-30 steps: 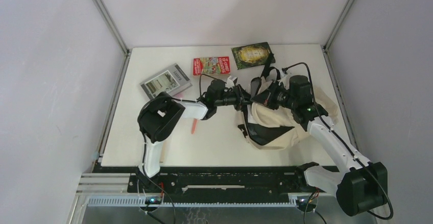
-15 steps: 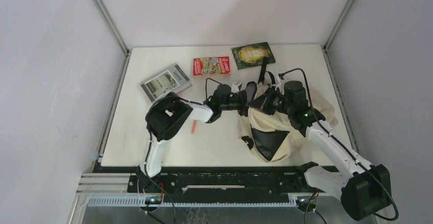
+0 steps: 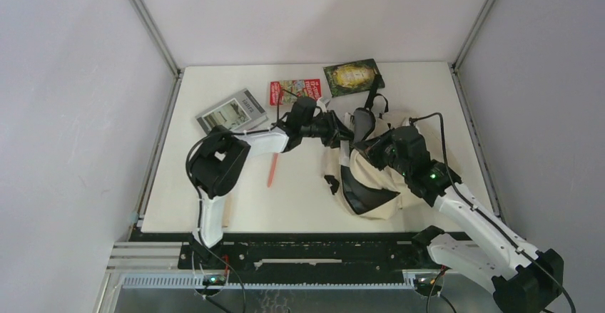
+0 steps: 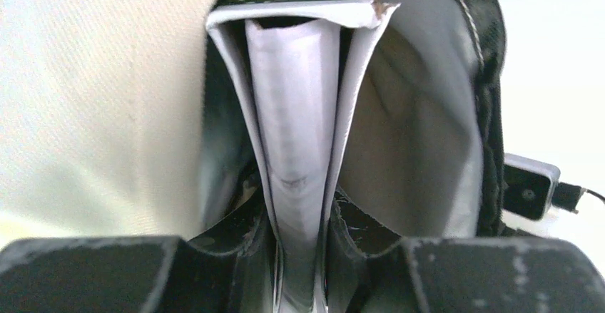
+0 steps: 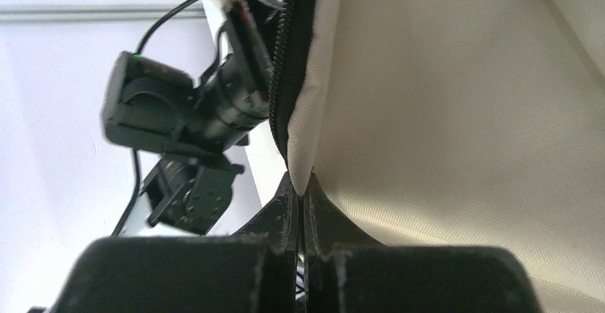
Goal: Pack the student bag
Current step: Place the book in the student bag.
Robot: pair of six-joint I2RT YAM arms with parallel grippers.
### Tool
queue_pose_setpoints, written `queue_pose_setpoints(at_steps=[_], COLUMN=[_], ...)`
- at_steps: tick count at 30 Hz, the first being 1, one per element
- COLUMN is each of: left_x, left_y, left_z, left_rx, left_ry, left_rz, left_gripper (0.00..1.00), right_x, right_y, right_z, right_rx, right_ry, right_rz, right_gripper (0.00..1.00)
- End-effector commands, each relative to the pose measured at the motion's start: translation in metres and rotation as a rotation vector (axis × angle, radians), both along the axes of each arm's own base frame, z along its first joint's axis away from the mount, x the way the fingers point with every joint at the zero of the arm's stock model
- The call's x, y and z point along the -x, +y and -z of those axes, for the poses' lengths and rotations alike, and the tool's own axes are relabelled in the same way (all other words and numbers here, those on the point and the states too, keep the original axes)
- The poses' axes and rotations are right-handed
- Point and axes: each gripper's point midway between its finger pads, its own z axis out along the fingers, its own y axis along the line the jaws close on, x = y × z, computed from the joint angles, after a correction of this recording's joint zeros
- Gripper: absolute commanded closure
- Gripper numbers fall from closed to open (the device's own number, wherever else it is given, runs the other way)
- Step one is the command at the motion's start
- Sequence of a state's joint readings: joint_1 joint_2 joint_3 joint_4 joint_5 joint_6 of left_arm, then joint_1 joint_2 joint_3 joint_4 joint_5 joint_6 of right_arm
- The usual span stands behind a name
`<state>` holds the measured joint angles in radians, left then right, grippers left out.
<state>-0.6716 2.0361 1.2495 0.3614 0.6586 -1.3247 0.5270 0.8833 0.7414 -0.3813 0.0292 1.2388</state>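
Cream canvas marks the student bag (image 3: 382, 185), which we see lying slumped on the tabletop (image 3: 300, 206) at about 4 o'clock from its centre, the dark lining showing at its mouth. The left arm (image 3: 217, 167) reaches across to the bag's 11 o'clock edge. In the left wrist view its jaws are clamped on a white-paged book (image 4: 296, 149), held edge-on and standing inside the bag's opening, with cream cloth to one side and dark lining to the other. The right arm (image 3: 471, 213) comes in from 5 o'clock. In the right wrist view its jaws are clenched on the bag's cream edge, right beside the black zipper (image 5: 285, 63).

Elsewhere on the tabletop we find a grey book (image 3: 232, 113) at 10 o'clock, a red book (image 3: 295, 90) near 12 o'clock, a green book (image 3: 353, 76) at 1 o'clock touching a black strap, and an orange pen (image 3: 272, 169) at 8 o'clock, apart from the bag.
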Motion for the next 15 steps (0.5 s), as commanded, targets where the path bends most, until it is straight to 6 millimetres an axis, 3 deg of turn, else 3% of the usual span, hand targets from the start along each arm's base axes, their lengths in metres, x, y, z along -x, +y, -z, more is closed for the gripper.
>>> queue_pose_setpoints(at_steps=[1, 7, 10, 15], left_x=[0.014, 0.043, 0.045, 0.047], left_y=[0.003, 0.01, 0.012, -0.007], left_z=[-0.065, -0.089, -0.075, -0.046], left_rx=[0.01, 0.057, 0.001, -0.031], left_ry=[-0.141, -0.119, -0.11, -0.12], left_rz=[0.113, 0.193, 0.206, 0.256], left_gripper=[0.91, 0.9, 0.89, 0.88], right_x=[-0.02, -0.026, -0.026, -0.026], right_y=[-0.001, 0.012, 0.015, 0.02], right_z=[-0.021, -0.038, -0.049, -0.053], right_rx=[-0.078, -0.138, -0.164, -0.189], right_ry=[-0.017, -0.087, -0.134, -0.173], right_rz=[0.123, 0.037, 0.005, -0.021], right_gripper=[1.0, 1.0, 1.0, 1.0])
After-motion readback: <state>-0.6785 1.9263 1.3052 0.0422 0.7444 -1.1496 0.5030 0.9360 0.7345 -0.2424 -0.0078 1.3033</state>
